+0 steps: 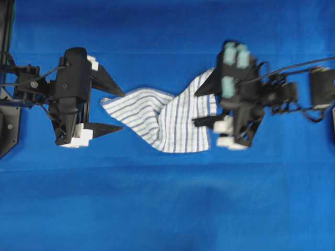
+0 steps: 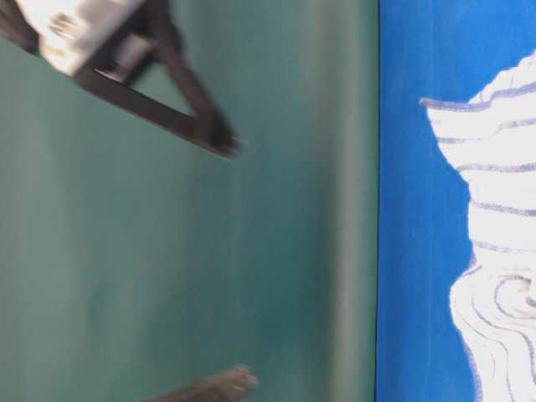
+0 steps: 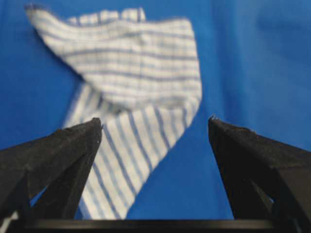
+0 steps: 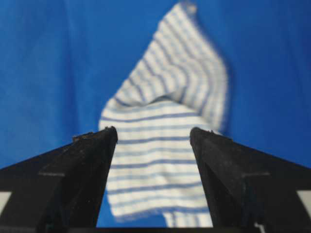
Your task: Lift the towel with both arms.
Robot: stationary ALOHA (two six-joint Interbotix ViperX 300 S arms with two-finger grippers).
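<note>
The towel [image 1: 159, 119] lies rumpled and twisted near the middle of the blue table cover [image 1: 167, 209], folded over itself so that its left end is a flat corner and its right end runs up toward the far side. It looks thin, light and limp, so it should sag between two holds and offer no stiffness to push against; a pinch on a single layer at each end seems the safest grip. The left gripper [image 1: 116, 111] hovers just left of the towel's left corner, jaws spread wide and empty. The right gripper [image 1: 201, 107] sits over the towel's right end, jaws likewise parted with nothing caught between them. The folded middle may slide or unroll when raised
</note>
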